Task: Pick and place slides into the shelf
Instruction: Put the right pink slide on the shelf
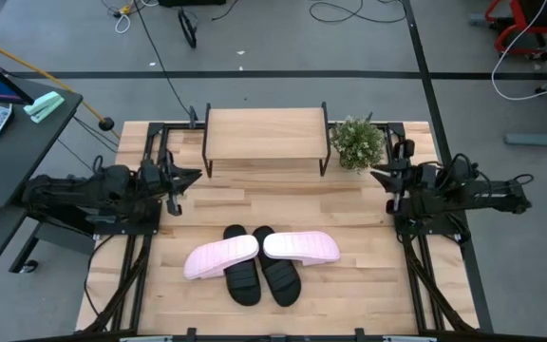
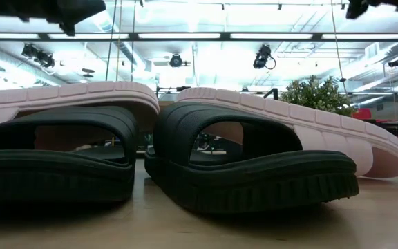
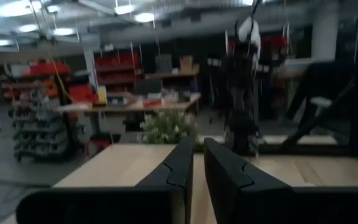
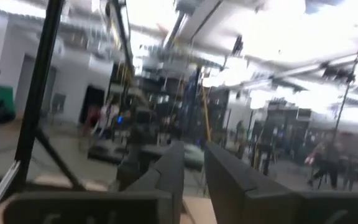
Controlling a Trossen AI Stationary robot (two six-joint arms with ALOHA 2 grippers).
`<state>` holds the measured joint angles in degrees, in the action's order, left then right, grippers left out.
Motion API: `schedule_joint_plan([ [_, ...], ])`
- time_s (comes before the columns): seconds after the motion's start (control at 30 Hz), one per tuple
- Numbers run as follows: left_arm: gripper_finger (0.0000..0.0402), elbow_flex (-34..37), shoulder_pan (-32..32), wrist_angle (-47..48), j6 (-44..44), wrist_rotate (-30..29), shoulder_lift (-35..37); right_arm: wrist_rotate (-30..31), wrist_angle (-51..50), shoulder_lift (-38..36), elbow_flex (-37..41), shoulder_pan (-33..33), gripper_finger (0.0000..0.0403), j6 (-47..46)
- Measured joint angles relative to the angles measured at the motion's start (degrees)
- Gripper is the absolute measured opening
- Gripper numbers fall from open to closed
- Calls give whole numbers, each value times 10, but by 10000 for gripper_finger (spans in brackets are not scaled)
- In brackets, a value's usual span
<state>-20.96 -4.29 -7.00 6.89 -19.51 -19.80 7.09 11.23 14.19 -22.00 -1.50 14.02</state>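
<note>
While both pink slides (image 1: 259,252) lie across the black slides (image 1: 260,276) at the counter's (image 1: 349,204) near edge, the bare shelf (image 1: 265,134) waits; left claw (image 1: 190,179) and right claw (image 1: 378,174) hover empty, fingers slightly parted.

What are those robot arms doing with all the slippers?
Nothing is being held right now. The left gripper and right gripper wait at the table's sides, fingers apart by a thin gap. The black slides sit on the table with the pink slides lying across them. The shelf has no slides on it yet.
</note>
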Motion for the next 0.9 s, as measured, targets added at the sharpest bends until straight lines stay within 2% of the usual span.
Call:
schedule_joint_plan([
  [0.3,32,-120,0,84,12,0,-89,-4,-186,195,-175,-1,102,-10],
  [0.47,32,-194,0,176,13,0,-127,-14,-271,303,-261,-2,121,-40],
  [0.67,52,-263,-1,311,-4,0,-168,-16,-394,397,-367,-7,144,-122],
  [0.8,73,-276,-1,344,-21,8,-185,-16,-440,440,-411,-25,151,-168],
  [0.9,92,-284,-2,365,-33,40,-194,-17,-481,466,-441,-39,153,-210],
])
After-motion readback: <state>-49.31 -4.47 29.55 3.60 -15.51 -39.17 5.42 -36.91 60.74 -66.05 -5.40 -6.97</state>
